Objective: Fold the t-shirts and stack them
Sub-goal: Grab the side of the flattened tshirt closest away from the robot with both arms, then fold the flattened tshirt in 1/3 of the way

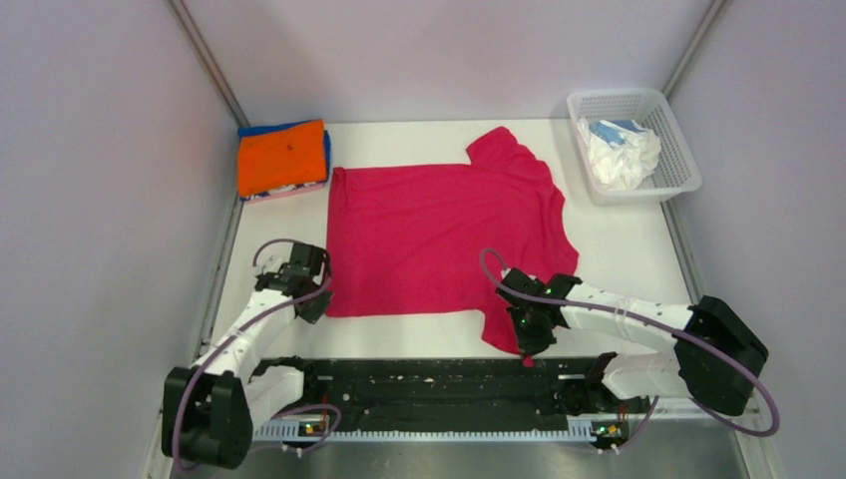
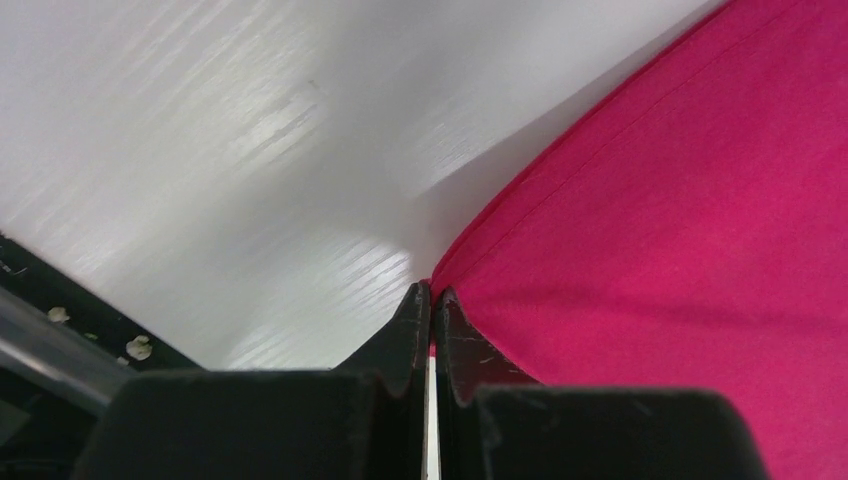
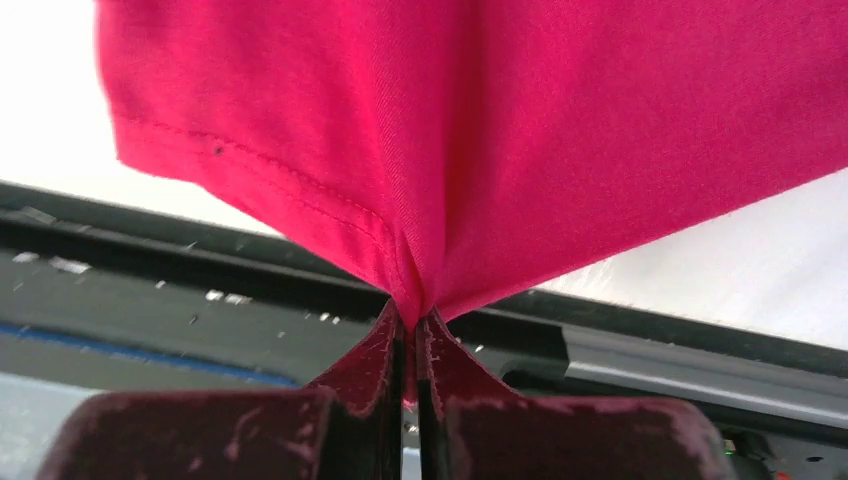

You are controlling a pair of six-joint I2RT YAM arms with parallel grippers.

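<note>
One crimson t-shirt [image 1: 429, 235] lies hem-left, collar-right, left gripper [image 2: 432, 294] pinching its hem corner, right gripper [image 3: 410, 318] its sleeve.

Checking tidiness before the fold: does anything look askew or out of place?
Only small things: the crimson-pink shirt has its near sleeve past the table front edge, pinched by the right gripper, and the blue shirt pokes out under the orange shirt.

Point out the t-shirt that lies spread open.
The crimson-pink t-shirt, spread out flat. The orange t-shirt sits folded atop the blue t-shirt at the far left; the white ones lie crumpled in the basket.
</note>
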